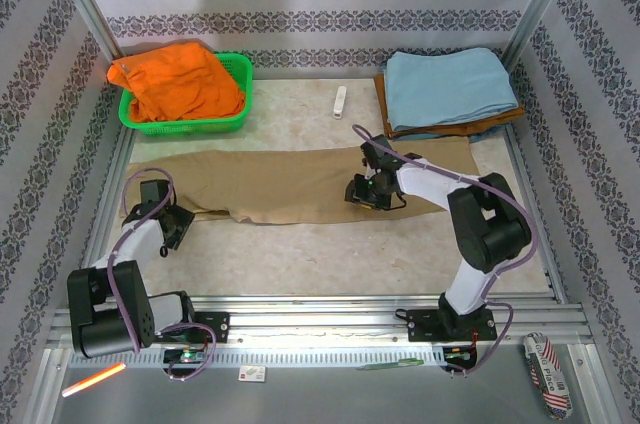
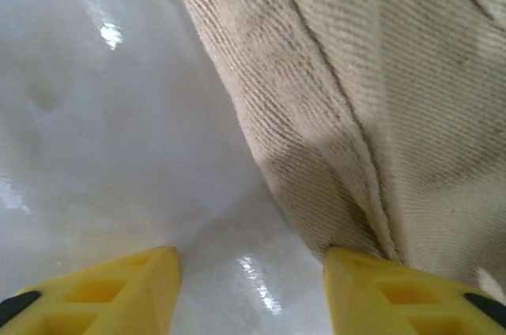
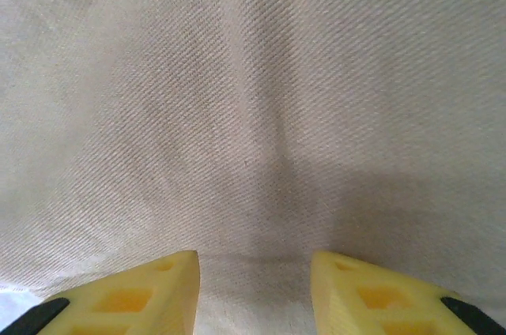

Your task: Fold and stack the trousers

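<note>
I am working the left fingers [image 2: 118,287] down at the left end of the trousers [image 1: 290,184], which are lying flat and stretched across the middle of the bench [image 1: 330,254]. Those fingers are standing apart, with bare bench showing between them. The right-hand one is touching the hem edge of the cloth and nothing is clamped.

To do this well, I am judging that I should shift slightly toward the cloth. That way the hem sits between both fingers before I close. Otherwise I am only nudging the edge along the slick surface. I also want to take both layers of the hem, low against the bench, so the leg lifts as one piece.

Further right, the right fingers [image 3: 142,291] are hovering low over the near edge of the trousers, about two thirds of the way along. They too are parted and gripping nothing that I can see. A soft crease is running up the cloth between them. I am treating that ridge as the place to pinch.

Both ends should rise together and travel evenly, or the fold is going to skew. The folded stack with the blue cloth [image 1: 450,89] is waiting at the far right corner.
</note>
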Tool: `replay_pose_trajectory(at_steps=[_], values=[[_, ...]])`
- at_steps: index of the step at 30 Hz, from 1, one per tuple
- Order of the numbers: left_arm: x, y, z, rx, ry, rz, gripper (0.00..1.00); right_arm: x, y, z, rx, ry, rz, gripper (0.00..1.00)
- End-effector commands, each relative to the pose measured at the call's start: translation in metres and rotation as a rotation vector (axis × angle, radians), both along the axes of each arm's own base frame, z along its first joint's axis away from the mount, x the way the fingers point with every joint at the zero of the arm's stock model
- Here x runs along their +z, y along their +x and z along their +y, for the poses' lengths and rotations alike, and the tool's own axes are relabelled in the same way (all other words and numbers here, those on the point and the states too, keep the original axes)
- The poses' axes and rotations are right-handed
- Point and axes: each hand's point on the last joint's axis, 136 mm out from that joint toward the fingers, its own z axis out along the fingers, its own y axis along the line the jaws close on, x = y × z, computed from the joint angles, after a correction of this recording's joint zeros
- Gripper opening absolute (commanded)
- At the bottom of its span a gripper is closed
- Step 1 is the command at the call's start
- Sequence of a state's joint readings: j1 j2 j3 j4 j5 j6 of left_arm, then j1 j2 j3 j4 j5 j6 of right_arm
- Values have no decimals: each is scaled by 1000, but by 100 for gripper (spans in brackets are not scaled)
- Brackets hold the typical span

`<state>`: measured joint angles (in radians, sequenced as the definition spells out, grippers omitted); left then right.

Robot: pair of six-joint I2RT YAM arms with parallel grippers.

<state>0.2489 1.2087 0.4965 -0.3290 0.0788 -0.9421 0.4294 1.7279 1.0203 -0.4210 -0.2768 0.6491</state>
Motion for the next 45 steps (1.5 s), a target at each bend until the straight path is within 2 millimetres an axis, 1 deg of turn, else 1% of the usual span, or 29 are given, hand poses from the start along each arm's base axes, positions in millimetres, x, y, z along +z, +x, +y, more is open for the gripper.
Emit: replay_pose_trajectory(at_steps=[1, 4, 6, 8, 10, 14, 16, 21, 26, 27, 30, 35, 38, 40, 41, 45], values=[[20, 16, -6, -33, -27, -81, 58, 9, -3, -6, 8, 17, -30, 42], [40, 13, -9, -40, -20, -112, 61, 9, -7, -10, 3, 24, -33, 42], [52, 11, -7, -33, -3, -123, 64, 6, -10, -11, -1, 29, -31, 42], [56, 12, -4, -26, 7, -108, 64, 4, -10, -10, -4, 34, -32, 42], [51, 14, -4, -19, -5, -80, 62, 2, -10, -9, -6, 39, -30, 42], [31, 19, -10, 10, -68, -49, 55, -1, -11, -11, -11, 46, -31, 42], [26, 22, -11, 28, -84, -56, 54, -1, -11, -13, -17, 47, -34, 42], [25, 35, -12, 44, -83, -67, 53, -5, -12, -24, -37, 55, -30, 42], [27, 43, -11, 55, -81, -75, 53, -10, -16, -27, -39, 63, -22, 42], [25, 43, -12, 57, -82, -68, 52, -11, -17, -28, -42, 63, -21, 42], [15, 42, -11, 63, -86, -39, 47, -13, -16, -30, -49, 70, -17, 42], [-5, 36, -13, 65, -94, 9, 32, -17, -16, -31, -52, 81, -5, 42], [-6, 34, -12, 58, -87, 18, 19, -19, -18, -32, -52, 81, -1, 42], [-4, 31, -10, 54, -71, 27, 3, -21, -19, -34, -54, 80, 2, 42], [-2, 30, -9, 50, -61, 35, 0, -22, -19, -35, -54, 80, 5, 42], [6, 25, -7, 11, -26, 52, 0, -25, -21, -38, -59, 82, 13, 41]])
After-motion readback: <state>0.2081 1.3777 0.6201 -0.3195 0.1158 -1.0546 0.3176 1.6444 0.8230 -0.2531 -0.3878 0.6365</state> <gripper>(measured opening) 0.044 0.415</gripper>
